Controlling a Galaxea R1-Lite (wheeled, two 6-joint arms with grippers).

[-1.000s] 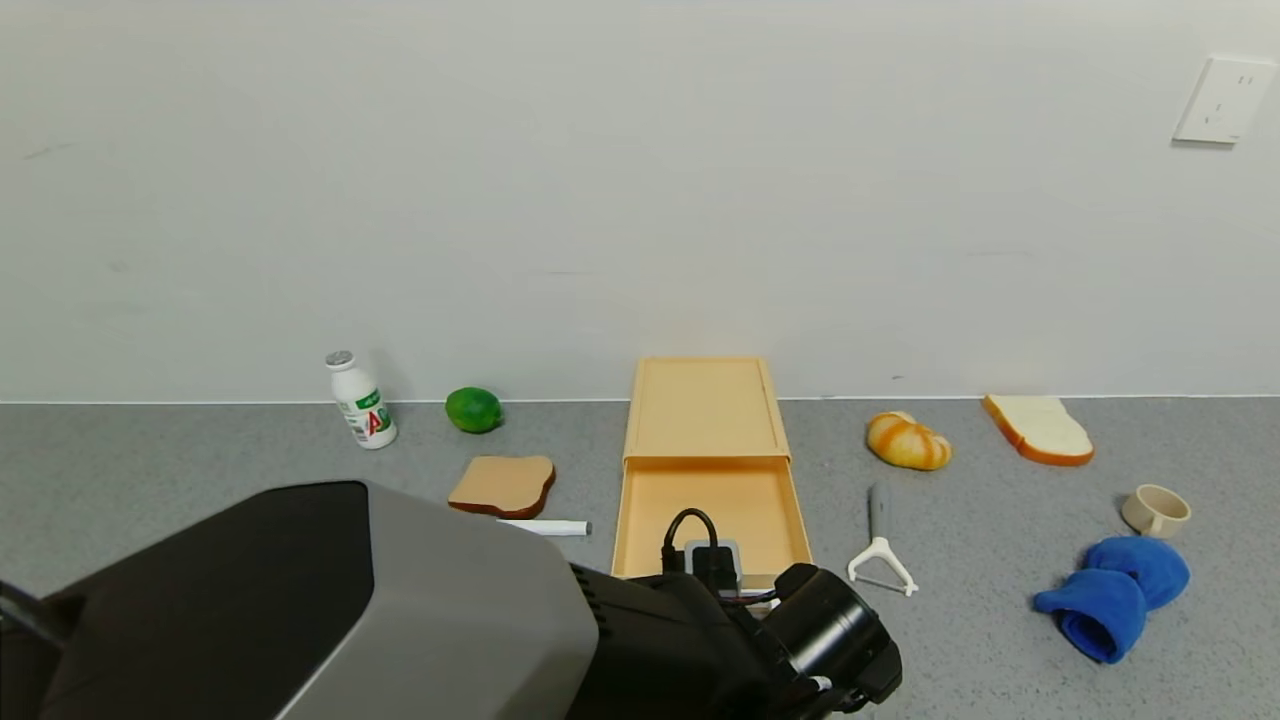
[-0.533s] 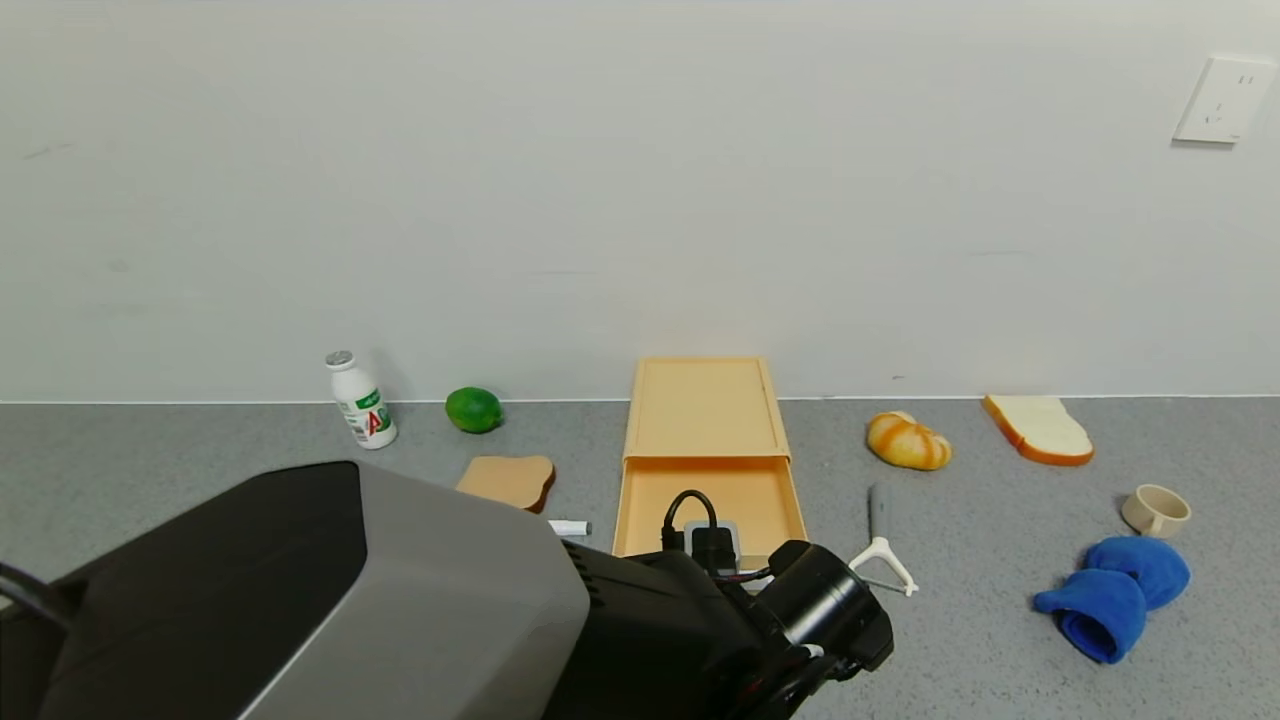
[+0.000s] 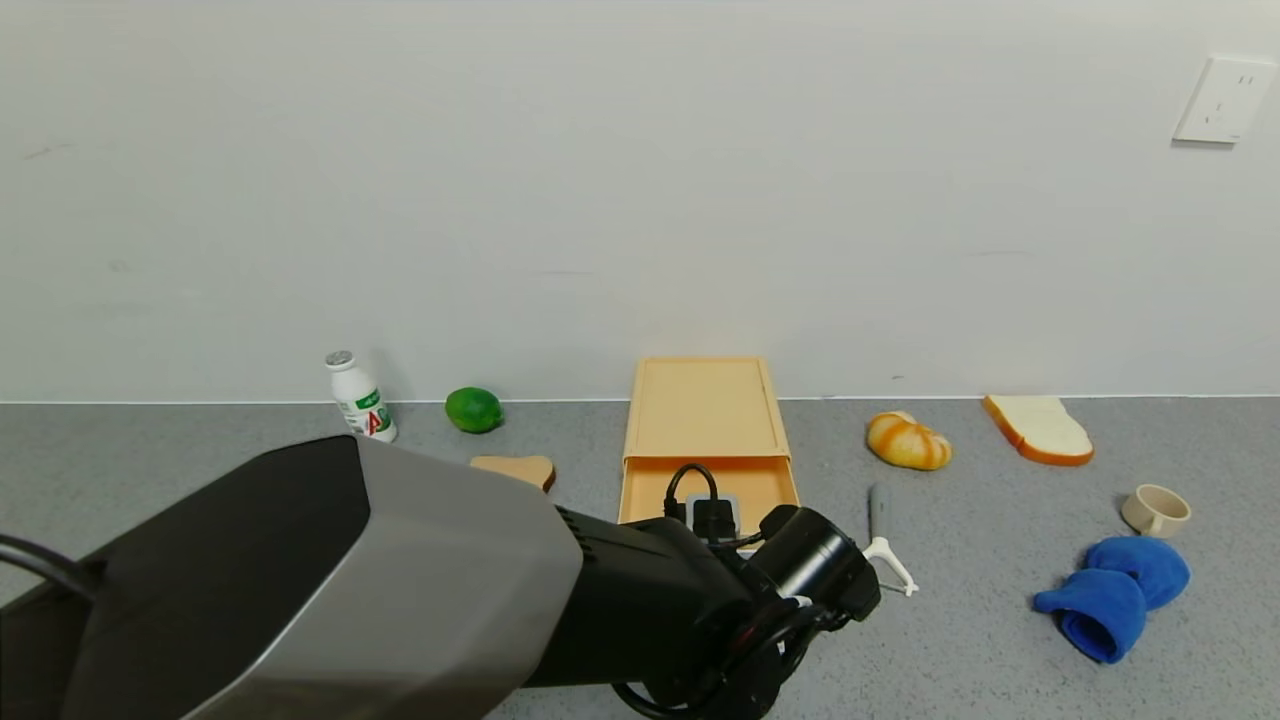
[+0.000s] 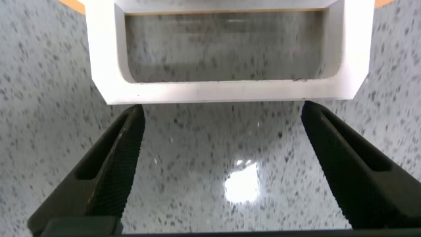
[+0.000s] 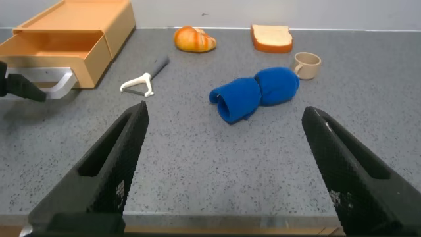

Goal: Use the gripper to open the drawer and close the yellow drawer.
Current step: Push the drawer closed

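The yellow-tan drawer (image 3: 705, 483) sticks a short way out of its low case (image 3: 703, 405), which stands against the back wall. Its white loop handle (image 4: 227, 92) fills the far side of the left wrist view. My left gripper (image 4: 222, 112) is open, with both fingertips right at the handle's near bar and nothing between them. In the head view the thick left arm (image 3: 430, 590) hides that gripper and the handle. The right wrist view shows the drawer (image 5: 62, 46), its handle (image 5: 56, 82) and the left gripper's black tip beside it. My right gripper (image 5: 225, 110) is open and empty near the table's front edge.
A white peeler (image 3: 880, 558) lies just right of the drawer. A blue cloth (image 3: 1115, 590), a beige cup (image 3: 1155, 510), a bread roll (image 3: 907, 441) and a white bread slice (image 3: 1040, 428) are on the right. Toast (image 3: 520, 467), a lime (image 3: 473, 409) and a bottle (image 3: 360, 400) are on the left.
My left arm has moved forward toward the wall and the drawer has slid back into its case. Much less of the tray shows now. The arm now covers the white marker.
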